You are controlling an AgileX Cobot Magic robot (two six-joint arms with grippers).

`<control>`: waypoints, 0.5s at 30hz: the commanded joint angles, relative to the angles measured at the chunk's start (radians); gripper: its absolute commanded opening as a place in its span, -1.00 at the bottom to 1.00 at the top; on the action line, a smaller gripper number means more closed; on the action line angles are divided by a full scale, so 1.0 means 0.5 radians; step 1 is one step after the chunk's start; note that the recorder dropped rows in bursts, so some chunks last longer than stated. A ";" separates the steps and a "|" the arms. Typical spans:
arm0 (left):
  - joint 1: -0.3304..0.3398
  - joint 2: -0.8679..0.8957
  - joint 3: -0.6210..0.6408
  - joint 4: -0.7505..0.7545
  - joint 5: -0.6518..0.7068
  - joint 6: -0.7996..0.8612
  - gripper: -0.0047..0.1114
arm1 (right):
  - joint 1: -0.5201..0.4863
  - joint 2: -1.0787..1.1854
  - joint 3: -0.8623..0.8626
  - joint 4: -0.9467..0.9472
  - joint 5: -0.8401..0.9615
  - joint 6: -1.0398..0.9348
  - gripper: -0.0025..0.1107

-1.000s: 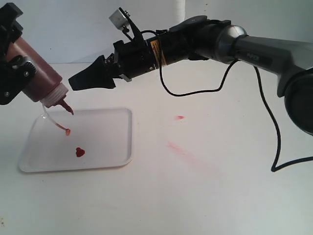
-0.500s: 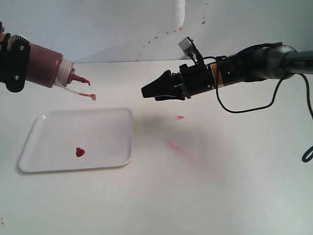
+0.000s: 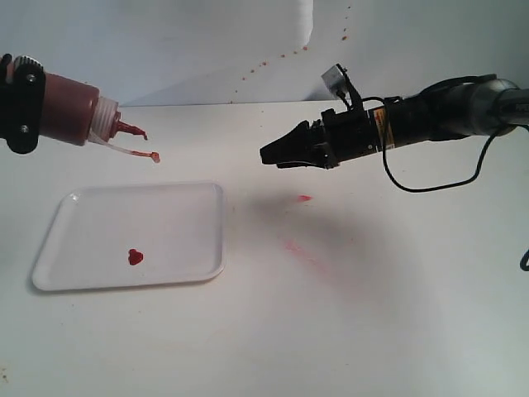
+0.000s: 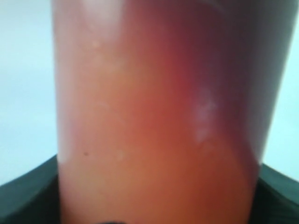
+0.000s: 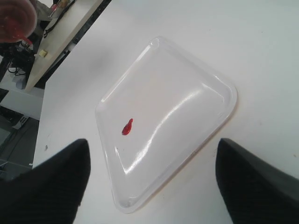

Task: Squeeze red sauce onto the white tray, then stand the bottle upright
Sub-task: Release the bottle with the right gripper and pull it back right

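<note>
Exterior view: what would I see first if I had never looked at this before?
The red-tinted bottle, held almost sideways in the left gripper at the far left, with its nozzle pointing right. Lower in the view, one small dark blob of red sauce sits on the white tray. Right of the middle, the right gripper hangs in the air, open and empty, pointing left.

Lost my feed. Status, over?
Left gripper shut on bottle, bottle sideways, not upright. Right gripper open, empty. Sauce blob on tray. Nothing in the way.
</note>
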 commanded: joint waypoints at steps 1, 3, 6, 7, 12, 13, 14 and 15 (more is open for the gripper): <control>0.074 -0.024 0.007 -0.018 0.026 -0.078 -0.92 | -0.008 -0.015 0.007 0.021 -0.018 -0.028 0.25; 0.110 -0.026 0.042 -0.010 0.012 -0.070 -0.92 | -0.008 -0.015 0.007 0.021 -0.018 -0.028 0.25; 0.166 -0.035 0.084 -0.011 -0.006 -0.067 -0.92 | -0.008 -0.015 0.007 0.021 -0.018 -0.028 0.25; 0.186 -0.051 0.107 -0.011 -0.040 -0.078 -0.92 | -0.008 -0.015 0.007 0.021 -0.018 -0.028 0.25; 0.237 -0.134 0.236 -0.025 -0.146 -0.049 -0.92 | -0.008 -0.015 0.007 0.021 -0.018 -0.028 0.25; 0.237 -0.144 0.269 0.000 -0.146 -0.025 -0.92 | -0.008 -0.015 0.007 0.021 -0.018 -0.028 0.25; 0.237 -0.144 0.294 0.005 -0.146 -0.020 -0.92 | -0.008 -0.015 0.007 0.021 -0.018 -0.028 0.25; 0.237 -0.144 0.306 0.005 -0.146 -0.020 -0.92 | -0.008 -0.015 0.007 0.021 -0.018 -0.028 0.25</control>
